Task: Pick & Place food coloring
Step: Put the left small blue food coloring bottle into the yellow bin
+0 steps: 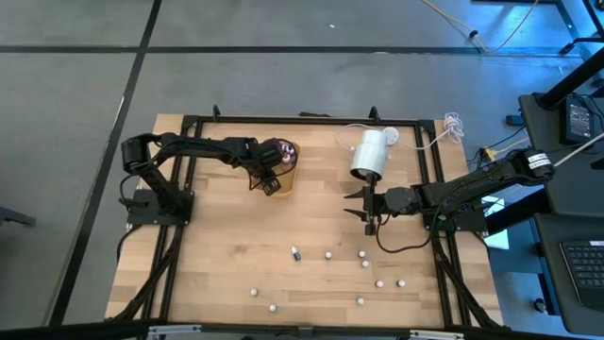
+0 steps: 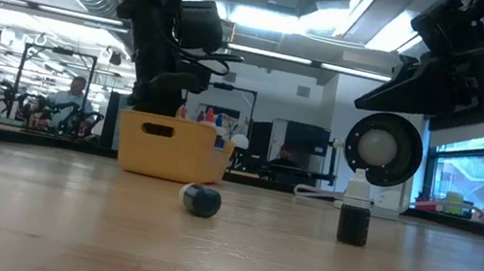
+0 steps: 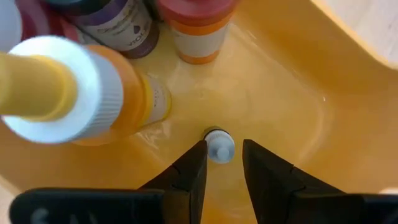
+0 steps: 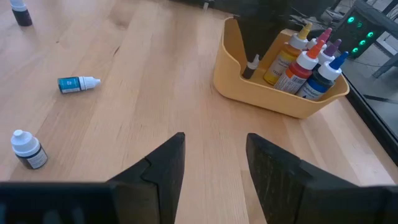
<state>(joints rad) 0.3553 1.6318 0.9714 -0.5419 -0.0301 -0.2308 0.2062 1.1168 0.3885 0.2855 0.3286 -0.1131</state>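
While my left end effector hangs parted over a small bottle in the yellow bin, releasing and withdrawing seem next; my right end effector waits open.

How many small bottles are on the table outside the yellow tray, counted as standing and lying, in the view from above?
Standing small bottles: 8
Lying small bottle: 1
Total: 9
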